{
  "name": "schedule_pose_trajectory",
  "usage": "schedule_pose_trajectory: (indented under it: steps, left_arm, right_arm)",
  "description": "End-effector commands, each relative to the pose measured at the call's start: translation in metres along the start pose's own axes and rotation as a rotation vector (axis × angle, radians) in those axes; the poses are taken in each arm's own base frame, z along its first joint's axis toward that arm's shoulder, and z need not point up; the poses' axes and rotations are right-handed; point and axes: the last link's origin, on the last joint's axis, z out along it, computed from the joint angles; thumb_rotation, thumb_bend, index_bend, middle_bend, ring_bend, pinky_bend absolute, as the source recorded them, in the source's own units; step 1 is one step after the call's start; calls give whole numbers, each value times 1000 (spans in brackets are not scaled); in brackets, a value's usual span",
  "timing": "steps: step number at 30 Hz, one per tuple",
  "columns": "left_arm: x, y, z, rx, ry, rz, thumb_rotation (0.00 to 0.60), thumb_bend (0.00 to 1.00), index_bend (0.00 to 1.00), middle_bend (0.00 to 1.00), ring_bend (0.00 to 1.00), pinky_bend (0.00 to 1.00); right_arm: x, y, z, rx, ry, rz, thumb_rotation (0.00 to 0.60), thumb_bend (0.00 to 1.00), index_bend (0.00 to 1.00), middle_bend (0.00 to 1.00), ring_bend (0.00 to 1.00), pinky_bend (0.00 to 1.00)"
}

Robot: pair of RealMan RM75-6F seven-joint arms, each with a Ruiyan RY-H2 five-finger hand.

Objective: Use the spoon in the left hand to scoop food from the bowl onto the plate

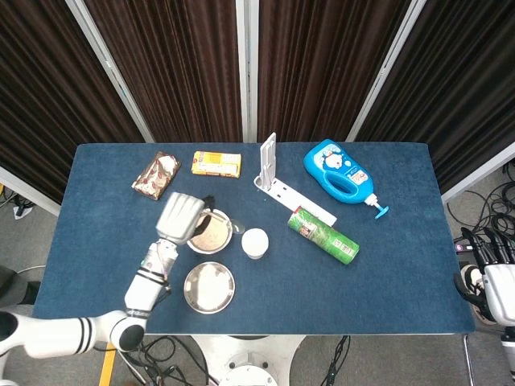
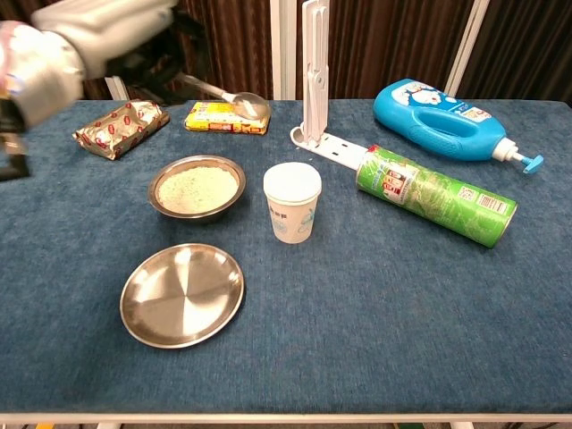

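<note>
While the plate (image 2: 182, 295) lies bare, the bowl (image 2: 197, 188) holds pale grainy food.

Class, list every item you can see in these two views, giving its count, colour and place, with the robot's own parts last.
bowl: one, steel, holding pale food, left of centre
plate: one, steel, in front of the bowl
paper cup: one, white, right of the bowl
spoon: one, metal, raised above the table
green can: one, lying on its side
blue bottle: one, lying far right
white stand: one, upright at back
yellow pack: one, back
brown packet: one, back left
table: one, blue
left hand: grey, holds the spoon
right hand: dark fingers, off the table's right edge
</note>
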Motion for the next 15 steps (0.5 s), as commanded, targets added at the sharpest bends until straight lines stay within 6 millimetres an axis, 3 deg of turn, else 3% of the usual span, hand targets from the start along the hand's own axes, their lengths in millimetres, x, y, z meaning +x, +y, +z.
schedule_pose_trajectory:
  steps: [1,7,15]
  left_arm:
    - [-2,-51,-39,48,-83,-57,600,484,651,914,890,1000]
    - [-32,-52,-86,-55,-206,-13,600,483,650,915,890,1000]
    - [-64,-30,-103,-115,-318,23,600,476,625,913,889,1000]
  right_arm:
    - [-1,-1,1,4,-2,1,600,276,39,178,0,0]
    - [-3,-6,2,18,-5,-1,600,276,39,178,0,0]
    - [-2,-6,-2,12,-2,-1,600,276,38,178,0,0]
